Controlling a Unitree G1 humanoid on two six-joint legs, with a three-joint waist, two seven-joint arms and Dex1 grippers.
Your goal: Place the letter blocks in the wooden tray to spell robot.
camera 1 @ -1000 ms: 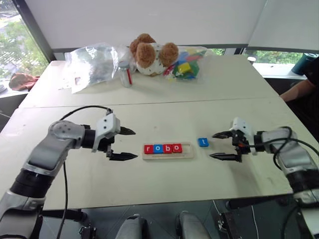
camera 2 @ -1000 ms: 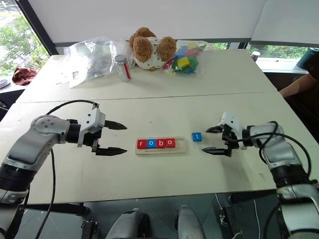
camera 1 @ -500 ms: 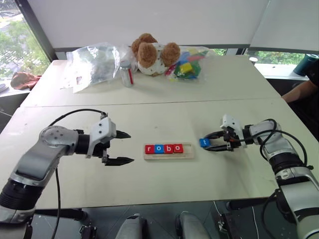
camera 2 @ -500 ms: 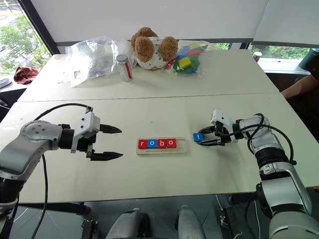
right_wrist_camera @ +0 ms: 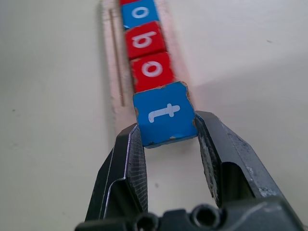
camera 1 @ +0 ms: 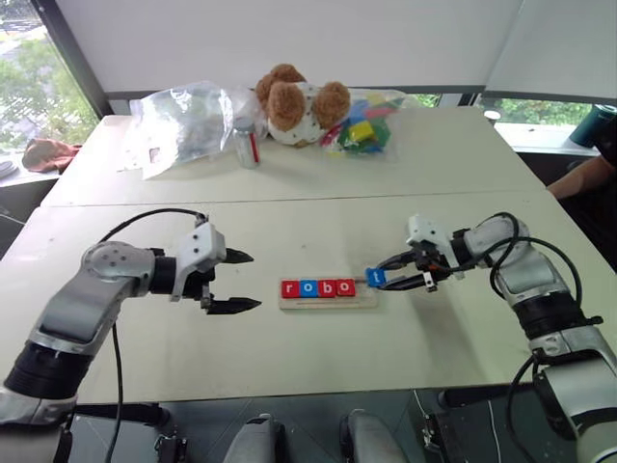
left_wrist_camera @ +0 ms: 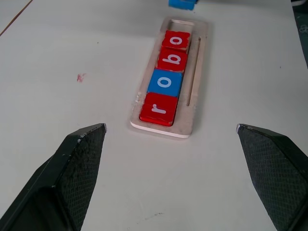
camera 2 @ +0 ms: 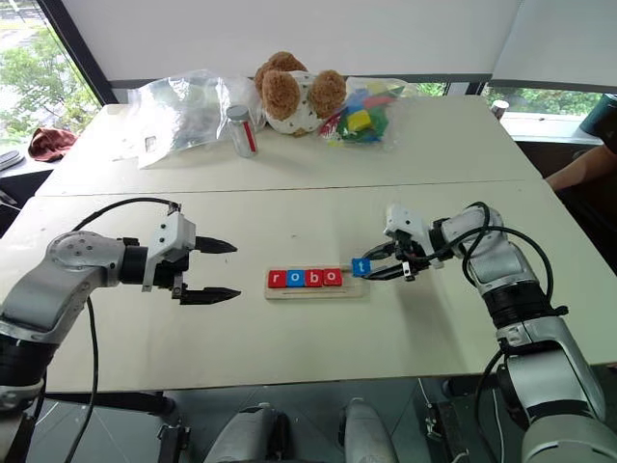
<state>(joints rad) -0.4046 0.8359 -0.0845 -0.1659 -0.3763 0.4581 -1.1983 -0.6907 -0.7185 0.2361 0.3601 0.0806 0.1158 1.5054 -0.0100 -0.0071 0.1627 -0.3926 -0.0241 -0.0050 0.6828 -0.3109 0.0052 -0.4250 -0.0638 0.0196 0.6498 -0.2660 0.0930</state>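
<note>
The wooden tray lies mid-table and holds the letter blocks r, o, b and o in a row. My right gripper is shut on the blue t block, holding it just above the tray's right end, next to the last red o. To the left of the tray my left gripper stands open with nothing between its fingers.
At the back of the table sit a teddy bear, a clear bag of coloured toy blocks, a crumpled plastic bag and a small jar. A person's arm rests at the far right edge.
My right gripper has shut on the blue t block, lifted it off the table and carried it left to the tray's right end. The left gripper has stayed open in place.
</note>
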